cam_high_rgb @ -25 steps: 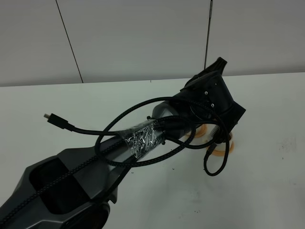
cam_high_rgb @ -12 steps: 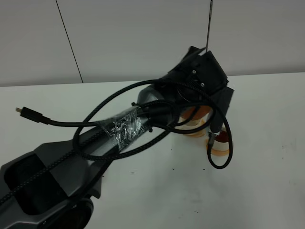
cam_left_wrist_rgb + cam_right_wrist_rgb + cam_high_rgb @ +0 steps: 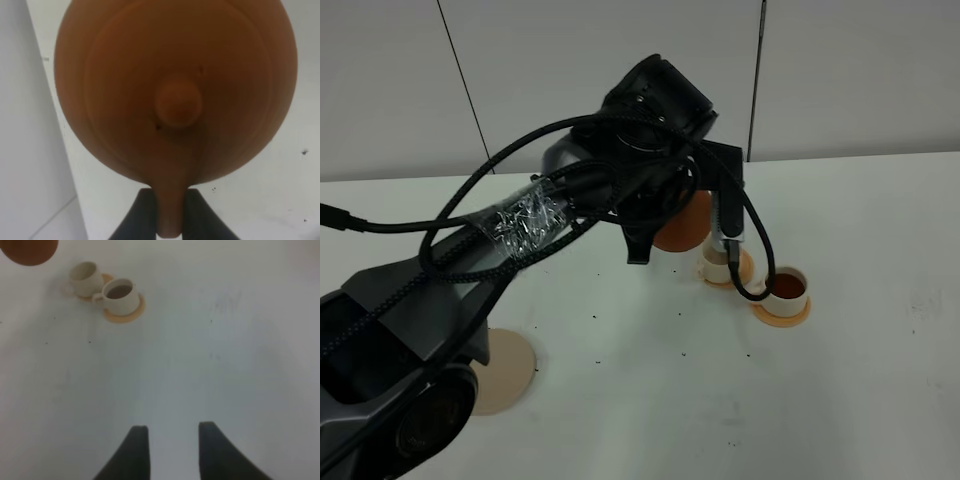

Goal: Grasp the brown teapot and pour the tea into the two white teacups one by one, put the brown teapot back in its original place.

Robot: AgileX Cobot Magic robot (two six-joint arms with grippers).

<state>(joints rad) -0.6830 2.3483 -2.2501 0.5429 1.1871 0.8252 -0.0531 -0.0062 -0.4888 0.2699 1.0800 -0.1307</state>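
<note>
The left claw (image 3: 169,202) was closed narrow on the straight handle (image 3: 169,222) of the brown teapot (image 3: 175,90), with a dark finger (image 3: 141,219) pressing it from either side. I judge the grip was taken there so that a roll of the wrist would tip the whole body. The lid knob (image 3: 178,101) faced straight up at the wrist camera, so the pot looked roughly level rather than mid-pour. Its long axis, handle to spout, ran straight out along the claw's line of reach, and the spout lay beyond the bulge of the body, hidden. In the high view only a rounded brown flank showed under the wrist, carried clear of the white table (image 3: 880,400). It hung just beside the near teacup (image 3: 717,263), at about 10 o'clock from it. That cup's inside was masked by a cable, so its fill could not be told. The far teacup (image 3: 786,288), at 4 o'clock from its twin, held dark tea (image 3: 788,287) on an orange saucer (image 3: 790,314). The pot's place there suited serving the near cup. The pale coaster (image 3: 508,372) lay bare, well apart at about 8 o'clock from the pot — the return was not yet made. The right claw (image 3: 172,432) stood with jaws apart and empty, well away from the cups, likely parked out of the way.
</note>
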